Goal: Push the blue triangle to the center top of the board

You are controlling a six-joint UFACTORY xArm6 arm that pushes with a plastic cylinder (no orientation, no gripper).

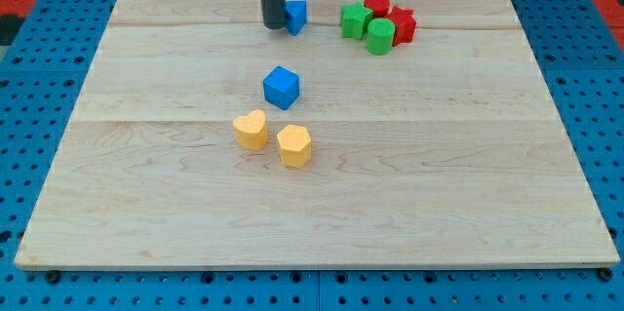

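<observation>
The blue triangle [296,16] sits near the view's top, just left of the board's middle. My tip [273,25] stands on the board right against the triangle's left side; the dark rod rises from it to the view's top edge. A blue cube [281,88] lies lower down, toward the board's middle.
A cluster of two green blocks [356,20] [380,36] and two red blocks [377,5] [402,24] lies to the triangle's right at the top. A yellow heart [251,130] and a yellow hexagon [293,145] lie below the blue cube. The wooden board [439,184] sits on a blue pegboard.
</observation>
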